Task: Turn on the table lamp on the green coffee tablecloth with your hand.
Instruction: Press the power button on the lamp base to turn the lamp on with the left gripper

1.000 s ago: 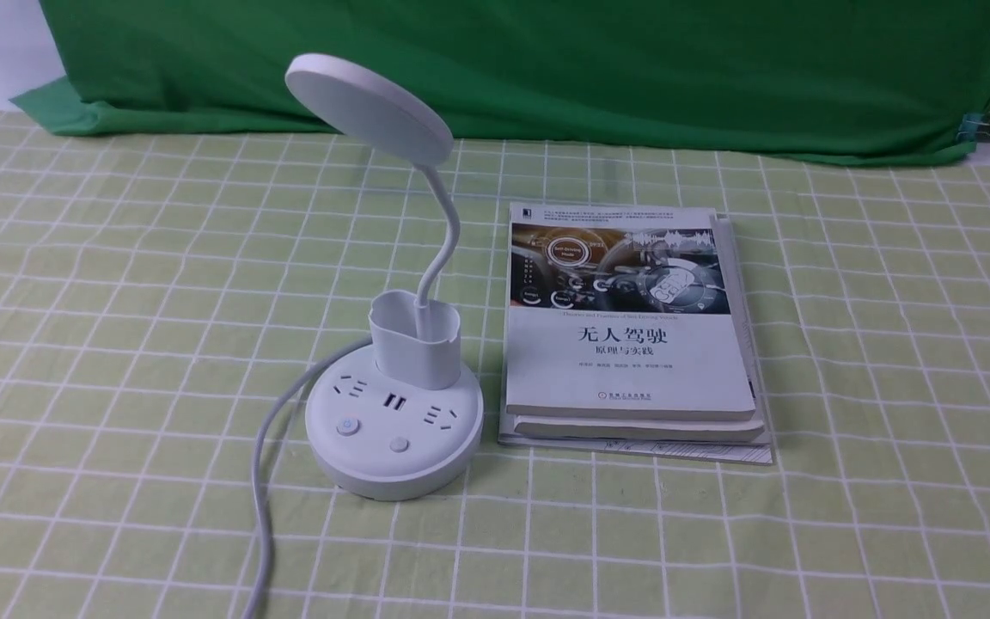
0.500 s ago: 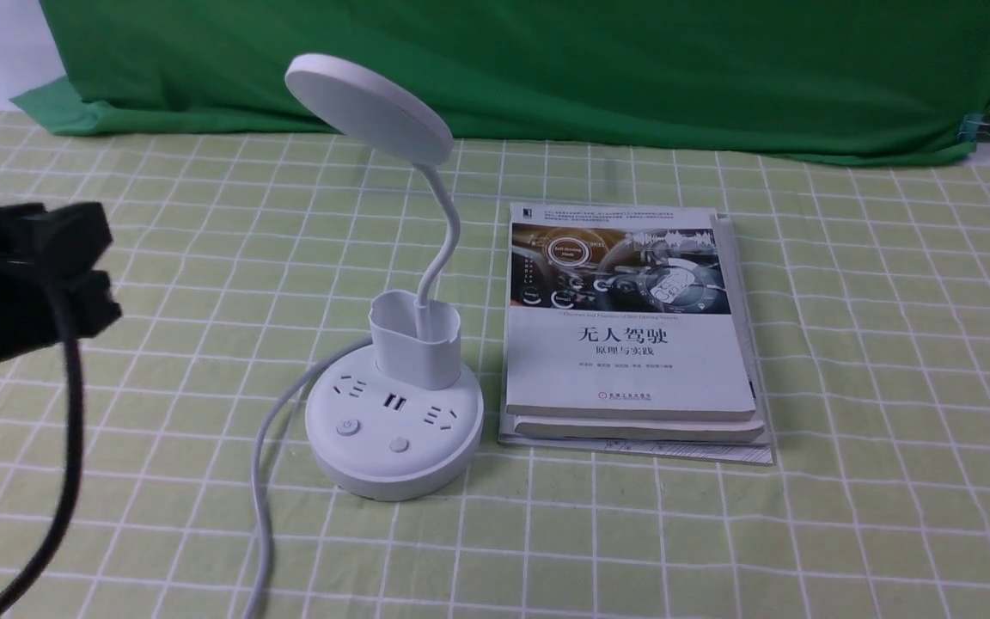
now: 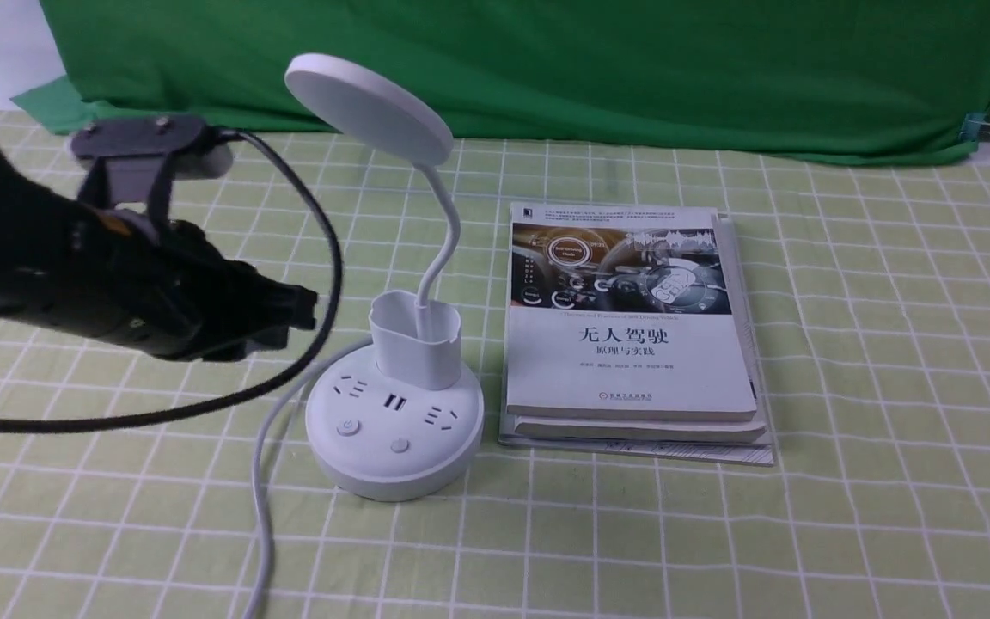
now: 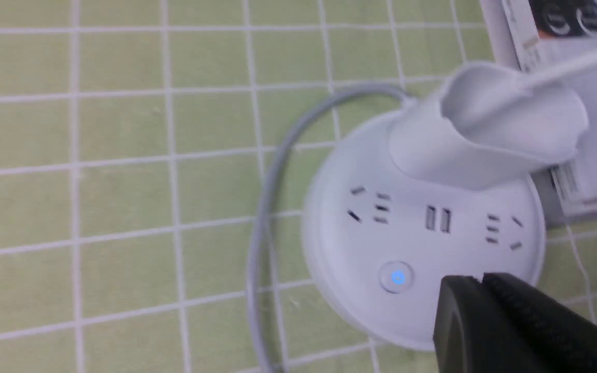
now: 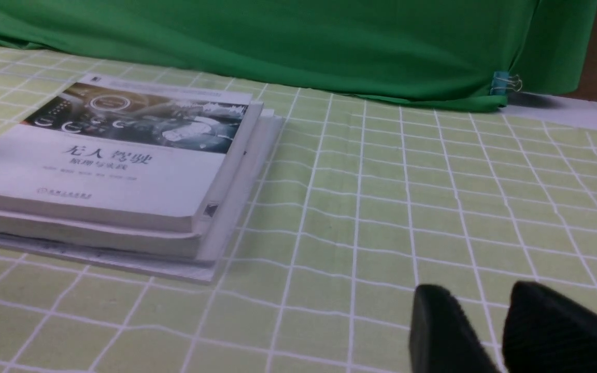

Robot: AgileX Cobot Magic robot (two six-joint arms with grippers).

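In the front view, you are bringing the black left pincer point(image 3: 293, 322), its fingers pressed together and empty, beside the white plastic disc-headed lamp point(image 3: 394, 430), which is standing on the pale green gridded tablecloth point(image 3: 615, 542). The approach seems mostly done, but the small round power button point(image 3: 347, 426) is still awaiting your press, and the lamp head is showing no light.

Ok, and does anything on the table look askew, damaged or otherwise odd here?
Nothing looks damaged or spilled. The lamp stands upright on its base; only the stack of books is slightly uneven, its lower layers jutting out.
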